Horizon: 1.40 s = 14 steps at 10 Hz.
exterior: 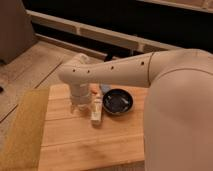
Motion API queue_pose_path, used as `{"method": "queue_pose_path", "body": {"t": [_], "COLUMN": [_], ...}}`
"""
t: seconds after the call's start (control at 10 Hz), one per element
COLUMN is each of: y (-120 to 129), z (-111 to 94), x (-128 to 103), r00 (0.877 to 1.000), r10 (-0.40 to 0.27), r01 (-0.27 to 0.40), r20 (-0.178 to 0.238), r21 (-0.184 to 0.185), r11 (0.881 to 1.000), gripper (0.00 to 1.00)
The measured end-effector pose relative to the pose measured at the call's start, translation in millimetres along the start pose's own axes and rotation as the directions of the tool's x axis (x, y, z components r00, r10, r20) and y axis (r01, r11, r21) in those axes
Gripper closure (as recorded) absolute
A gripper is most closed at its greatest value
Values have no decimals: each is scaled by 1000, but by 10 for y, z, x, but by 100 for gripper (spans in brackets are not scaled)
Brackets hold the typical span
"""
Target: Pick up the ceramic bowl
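Hanging straight down at centre-left, presumably for a top-down rim grasp, our gripper (pixel 80 104) hovers over the wooden table (pixel 90 145); it is partly open. Just right of it lies a pale bar (pixel 96 114), then the ceramic bowl (pixel 118 101) at mid-frame, untouched.

My gripper (pixel 78 106) hangs over the pale wooden tabletop (pixel 90 147). A whitish oblong packet (pixel 96 114) lies just beside it. A mustard-yellow mat (pixel 22 127) lies along the tabletop's left side.

Glossy black ceramic bowl (pixel 118 101) upright on wooden table (pixel 90 146), near gripper (pixel 80 106)
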Motion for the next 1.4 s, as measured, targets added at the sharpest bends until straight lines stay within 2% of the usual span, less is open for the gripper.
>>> {"method": "queue_pose_path", "body": {"t": [0.6,0.8,0.9,1.1,1.2,1.4], "y": [-13,-121,-311,-564,-778,-1068], "z": [-10,-54,-96,-130,-143,-134], "x": [-15,-154,-246,-312,-345,-381], "r00": [1000,996,991,984,979,972], "r10": [-6,-29,-34,-21,5,53], "r01": [6,27,28,11,-18,-65], "r20": [11,80,129,175,204,231], "r21": [7,22,42,60,62,45], "r11": [1000,999,999,998,998,997], "gripper": [35,35,35,35,35,35]}}
